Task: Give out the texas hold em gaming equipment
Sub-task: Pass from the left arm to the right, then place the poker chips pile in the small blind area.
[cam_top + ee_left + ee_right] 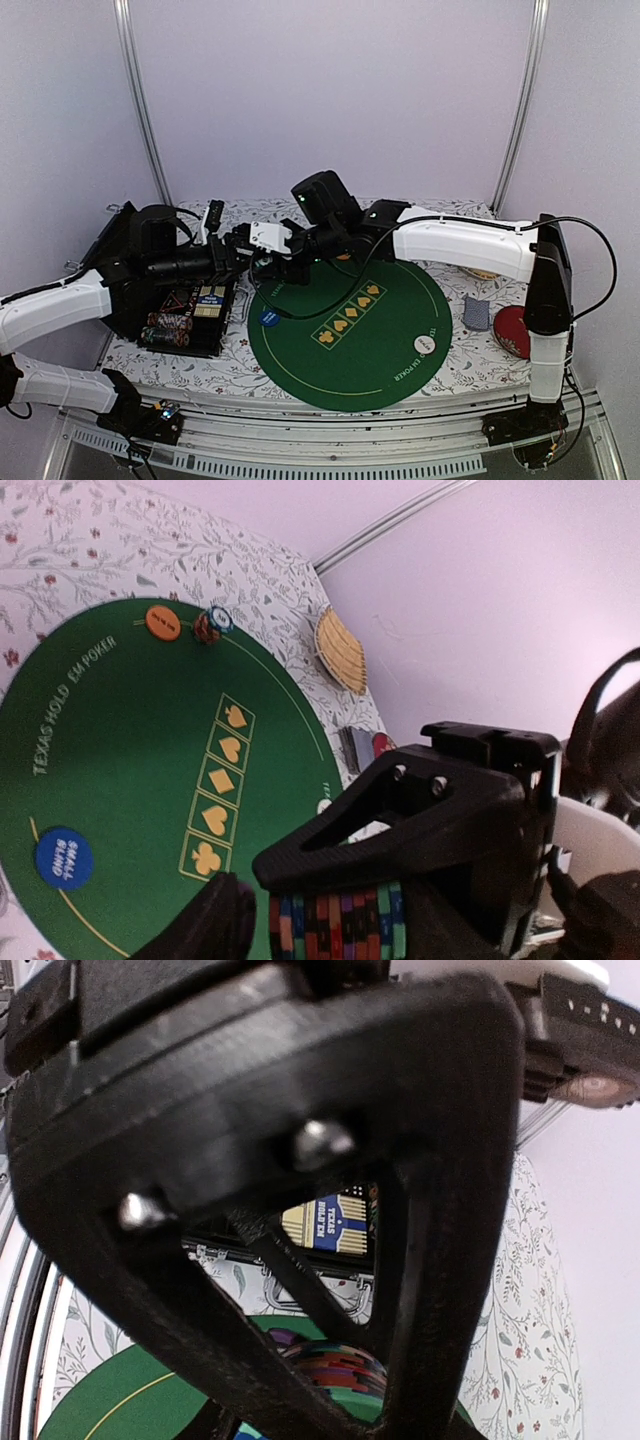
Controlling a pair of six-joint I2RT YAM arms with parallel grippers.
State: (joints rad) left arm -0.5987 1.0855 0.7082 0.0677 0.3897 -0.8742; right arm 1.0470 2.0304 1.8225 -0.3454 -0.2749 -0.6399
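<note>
There is a short stack of poker chips (340, 925), their edges striped red, blue, orange and green. The left gripper is opening. For the right gripper I cannot tell.

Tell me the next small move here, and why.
Probably open the left gripper further and draw it back, leaving the chip stack to the right gripper. That stack is above the green mat, and the right wrist view shows the chips just beyond the right finger. The left gripper is already opening. Whether the right gripper is open cannot be told.
</note>
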